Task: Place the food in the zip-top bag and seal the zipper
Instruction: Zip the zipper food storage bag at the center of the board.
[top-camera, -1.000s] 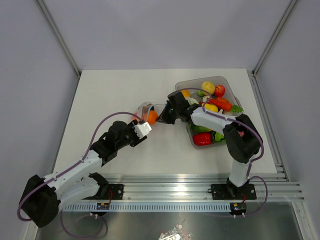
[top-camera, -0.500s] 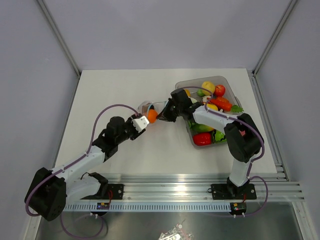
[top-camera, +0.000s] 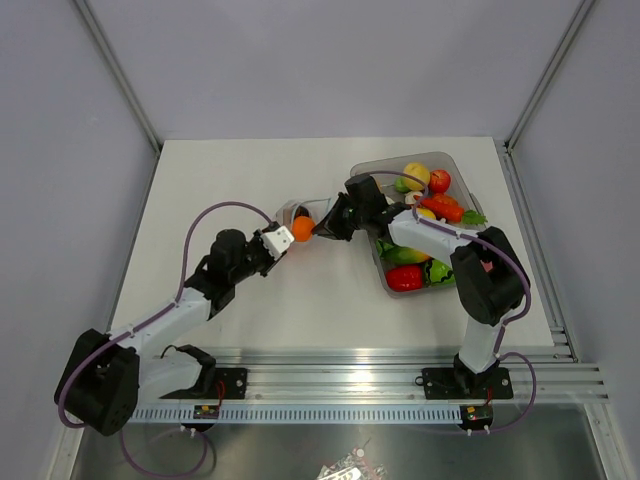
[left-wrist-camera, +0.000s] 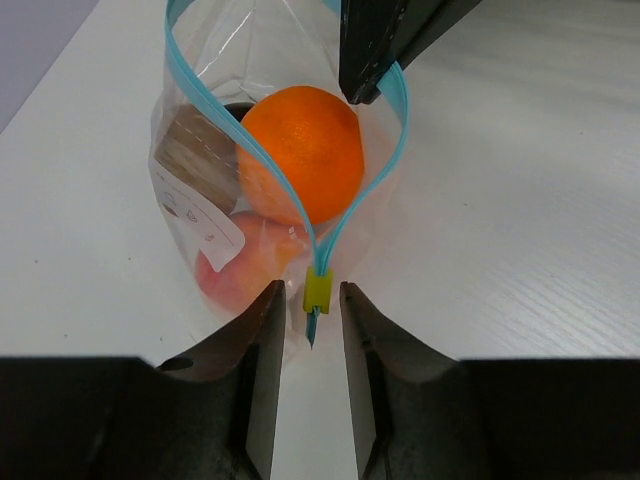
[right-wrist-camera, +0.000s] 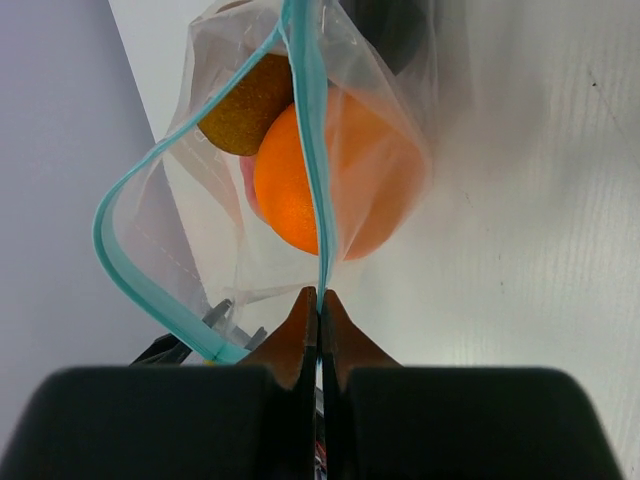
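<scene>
The clear zip-top bag (top-camera: 293, 217) lies between my two grippers and holds a round orange (left-wrist-camera: 300, 150), a pink-yellow peach (left-wrist-camera: 240, 270) and a brown fruit (left-wrist-camera: 195, 160). Its light blue zipper (left-wrist-camera: 403, 125) gapes open in a loop, with a yellow slider (left-wrist-camera: 318, 290) at the near end. My left gripper (left-wrist-camera: 310, 300) is open, its jaws on either side of the slider without touching it. My right gripper (right-wrist-camera: 319, 295) is shut on the far end of the zipper (right-wrist-camera: 316, 150), with the orange (right-wrist-camera: 290, 190) just beyond it. From above, the left gripper (top-camera: 279, 241) and right gripper (top-camera: 324, 226) flank the orange (top-camera: 302, 229).
A rigid clear tray (top-camera: 383, 282) at the right holds several more toy foods, among them a red pepper (top-camera: 404, 278), a tomato (top-camera: 440, 181) and green lettuce (top-camera: 437, 270). The right arm reaches over the tray's left side. The white table ends at a metal rail in front.
My left gripper has moved away toward the bag's end. The bag and orange have shifted slightly away, and the right gripper has kept its hold.
</scene>
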